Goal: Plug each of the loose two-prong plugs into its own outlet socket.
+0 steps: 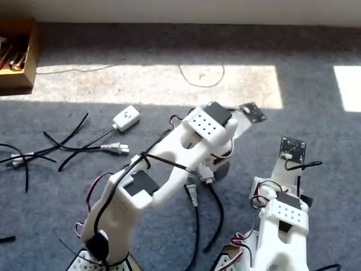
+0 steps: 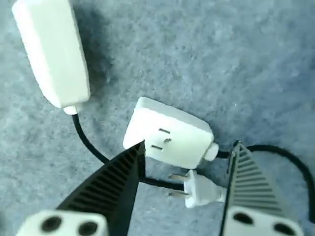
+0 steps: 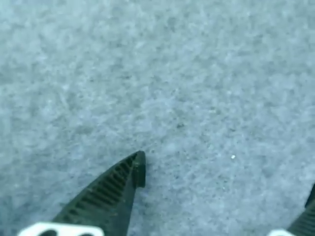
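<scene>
In the left wrist view a white outlet socket lies face up on the grey carpet, its slots showing. A white two-prong plug on a black cord lies just beside it, prongs level with the floor and apart from the slots. My left gripper hovers open above both, one finger on each side. A second white block with a black cord lies farther off. In the high view another socket and a loose plug lie at left. My right gripper is open over bare carpet.
Black cords tangle across the carpet at left, with a small plug among them. Another plug end and cord lie under the left arm. The right arm stands at lower right. A wooden box sits at the far left.
</scene>
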Robot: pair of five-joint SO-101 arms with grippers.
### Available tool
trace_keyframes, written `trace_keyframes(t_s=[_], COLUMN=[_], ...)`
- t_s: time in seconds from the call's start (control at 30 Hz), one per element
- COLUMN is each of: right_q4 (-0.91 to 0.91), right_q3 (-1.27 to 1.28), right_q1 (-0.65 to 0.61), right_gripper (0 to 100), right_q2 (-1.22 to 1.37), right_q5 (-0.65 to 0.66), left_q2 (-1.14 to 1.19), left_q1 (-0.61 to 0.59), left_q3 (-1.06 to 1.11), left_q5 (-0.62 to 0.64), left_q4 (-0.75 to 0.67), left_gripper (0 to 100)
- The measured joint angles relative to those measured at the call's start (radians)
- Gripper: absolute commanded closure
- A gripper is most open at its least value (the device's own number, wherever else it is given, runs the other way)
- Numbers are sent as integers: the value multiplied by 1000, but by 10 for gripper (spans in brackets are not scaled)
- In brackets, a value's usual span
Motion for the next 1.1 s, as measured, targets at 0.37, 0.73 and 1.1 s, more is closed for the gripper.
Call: trace_keyframes(t_s=[0.37,0.73,1.1], right_q4=[0,0,0], right_q3=[0,0,0], right_q1=[0,0,0], right_gripper=[524,524,524], right_q2=[0,0,0], right_q5=[0,0,0], left_q2=[0,-8,118], left_q1=[-2,-6,0], left_q3=[6,117,129], left_q5=[491,577,405], left_q4=[-14,-31,-101], left_gripper=[748,803,804])
